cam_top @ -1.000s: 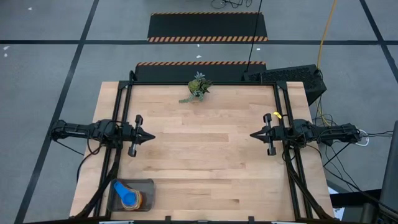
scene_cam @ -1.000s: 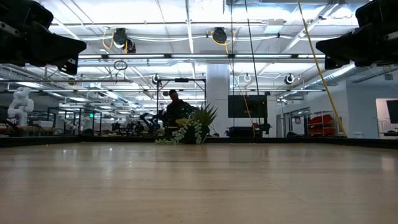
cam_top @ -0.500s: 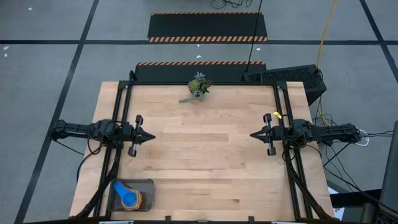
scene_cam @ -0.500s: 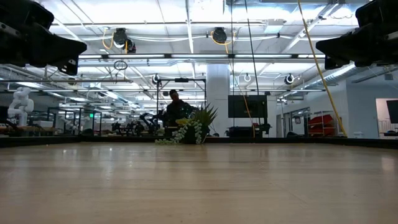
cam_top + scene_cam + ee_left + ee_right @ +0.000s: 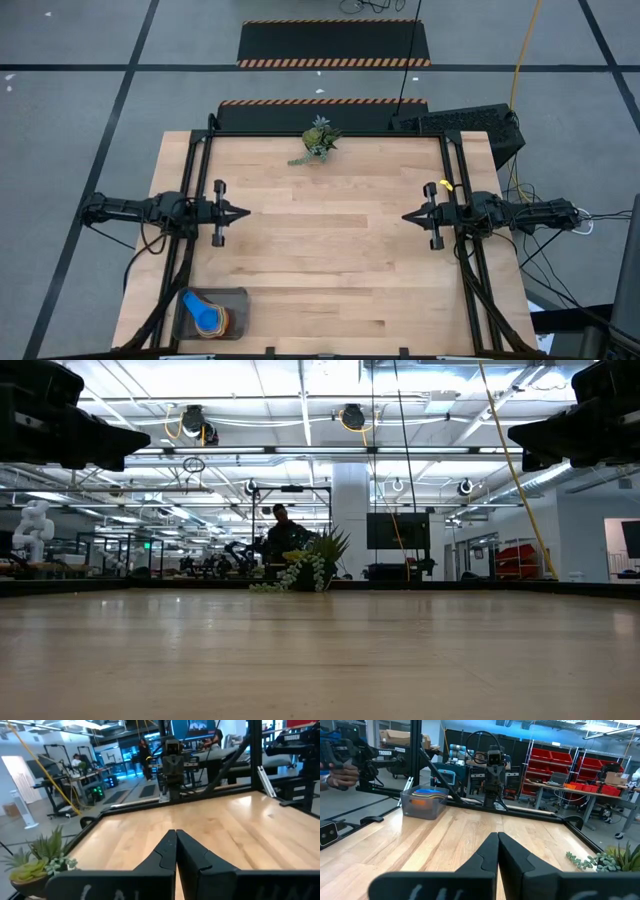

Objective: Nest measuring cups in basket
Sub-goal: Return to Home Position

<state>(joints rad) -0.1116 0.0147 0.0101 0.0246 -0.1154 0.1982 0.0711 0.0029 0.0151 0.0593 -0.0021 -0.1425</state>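
our left hand shifts slightly at its table edge; right hand waits opposite. both are pinched closed, empty. the measuring cups sit nested in the basket, left-side corner. we judge it's homing: just settle.

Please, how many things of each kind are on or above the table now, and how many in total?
Basket: 1
Stack of nested measuring cups: 1, blue on top; single cups not countable
Plant: 1
Claws: 2, left claw and right claw, both shut
Total: 5
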